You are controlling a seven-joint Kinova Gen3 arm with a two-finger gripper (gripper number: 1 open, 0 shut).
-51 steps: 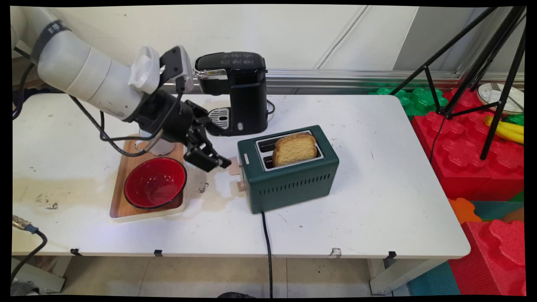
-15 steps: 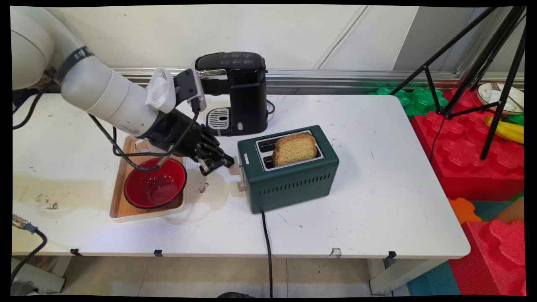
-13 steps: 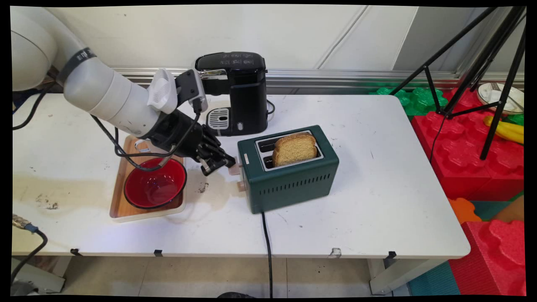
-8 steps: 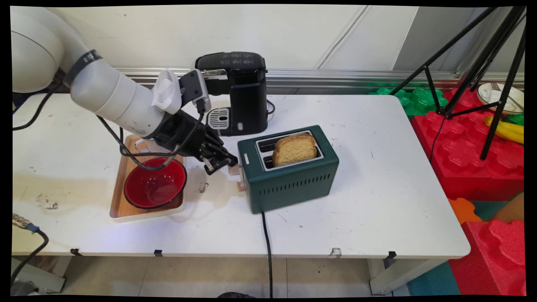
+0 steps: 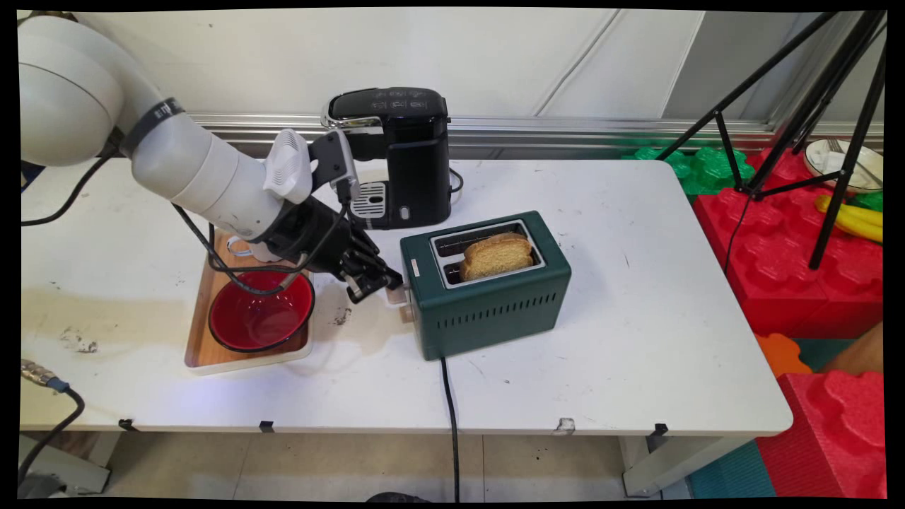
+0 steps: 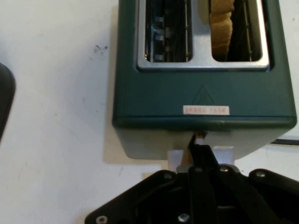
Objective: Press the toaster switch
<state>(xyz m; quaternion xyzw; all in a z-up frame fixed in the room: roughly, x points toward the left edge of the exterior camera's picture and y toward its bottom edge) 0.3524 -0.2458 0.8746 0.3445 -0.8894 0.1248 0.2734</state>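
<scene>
The tool [image 5: 378, 283] sat low at the left end of the green toaster [image 5: 488, 300], fingers pressed together with no gap and nothing gripped between them. In the hand view the closed fingertips [image 6: 200, 151] pointed straight at the toaster's end face, tip on the pale lever [image 6: 176, 158] that stuck out there; lever mostly hidden behind the fingers. In the main view the lever [image 5: 396, 295] showed just under the tool tip, low on the toaster's end. A second pale knob [image 5: 405, 314] sat just below it on the same face.

Bread slice [image 5: 496, 255] sat in the near slot of the toaster, sunk down with only its top above the slot rim. The far slot [image 5: 463, 242] looked bare; hand view showed only wire guides inside it [image 6: 168, 32]. A small white label [image 6: 206, 110] sat on the toaster's top edge near the tool. A black cord [image 5: 448, 417] ran from the toaster off the near edge of the worktop [image 5: 636, 339].

Left of the tool, a red bowl [image 5: 260, 311] stood on a wooden tray [image 5: 201, 353]; a white cup [image 5: 244, 247] on the tray's far end was mostly hidden by the arm. Black cables from the arm hung over the bowl. Black coffee machine [image 5: 399, 155] stood behind the tool, near the wall, apart from the toaster.

Right of the worktop: red foam blocks [image 5: 792, 276] on the floor, black tripod legs [image 5: 841, 141], a yellow banana [image 5: 852, 219].
</scene>
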